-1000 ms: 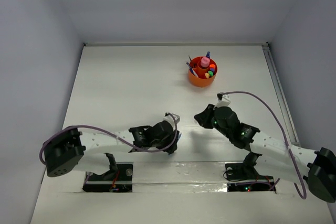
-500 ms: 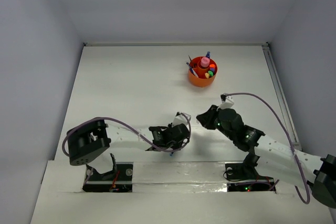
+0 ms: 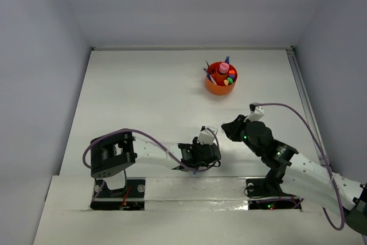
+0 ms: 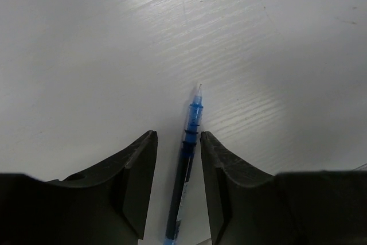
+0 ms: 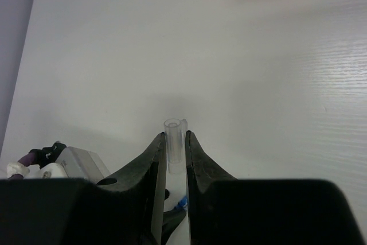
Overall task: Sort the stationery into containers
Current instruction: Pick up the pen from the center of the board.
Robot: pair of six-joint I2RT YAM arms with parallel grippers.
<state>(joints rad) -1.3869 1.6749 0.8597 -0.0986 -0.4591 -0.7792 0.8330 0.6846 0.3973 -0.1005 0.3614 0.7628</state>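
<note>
looks like a capping step ahead of the drop-off. left gripper (image 4: pixel 178 137) low over the table (image 3: pixel 143 96), just beside its near edge, fingers a narrow gap apart with the blue pen (image 4: pixel 187 162) running along that gap, bare tip pointing outward; cannot tell whether pinched or merely straddled. right gripper (image 5: pixel 175 142) near it, almost closed, nipping a clear cap (image 5: pixel 173 130) between the tips, open mouth outward (a pen cap by its shape, a guess only).

to do it well: confirm a firm pinch on the pen first, since a thin barrel probably pivots in a light hold. line the cap's mouth up with the pen's axis before closing in, then push straight along the barrel, never from the side. slick cap likely to twist or pop free under sideways load.

orange tub (image 3: pixel 217 90) toward the far right of the table, well apart from both grippers, already crowded with upright pieces, pink tube (image 3: pixel 223 67) among them. open room across the middle and far left. right gripper roughly between pen and tub, so swing wide or hand over. walls close on three sides; no backing up past the near edge.
</note>
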